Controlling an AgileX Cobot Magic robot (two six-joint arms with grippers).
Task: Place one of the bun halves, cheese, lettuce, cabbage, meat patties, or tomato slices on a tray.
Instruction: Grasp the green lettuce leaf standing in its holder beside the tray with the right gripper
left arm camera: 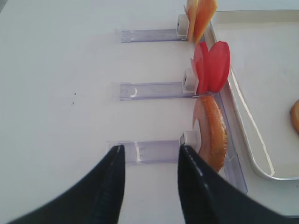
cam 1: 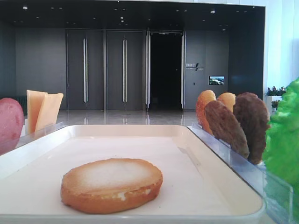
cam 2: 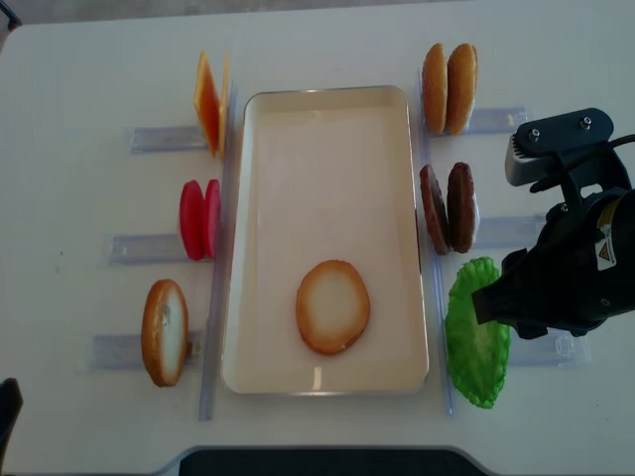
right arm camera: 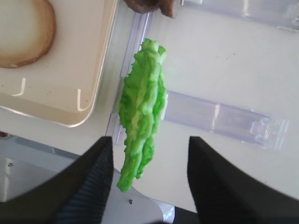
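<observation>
A bun half (cam 2: 332, 305) lies flat, pale face up, in the near part of the cream tray (cam 2: 327, 119). The green lettuce (right arm camera: 142, 107) stands on edge in a clear rack right of the tray. My right gripper (right arm camera: 150, 140) is open, and the lettuce is below its fingers, closer to the left one. My left gripper (left arm camera: 152, 149) is open and empty over the white table, just left of another bun half (left arm camera: 215, 133) standing in its rack. Tomato slices (left arm camera: 212, 67) and cheese (left arm camera: 201, 16) stand further along that side.
Right of the tray stand two meat patties (cam 2: 446, 208) and two more bun halves (cam 2: 448, 87). Clear plastic racks (left arm camera: 145, 151) stick out sideways from both long sides of the tray. The table's front edge (cam 2: 317, 454) is close in front of the tray.
</observation>
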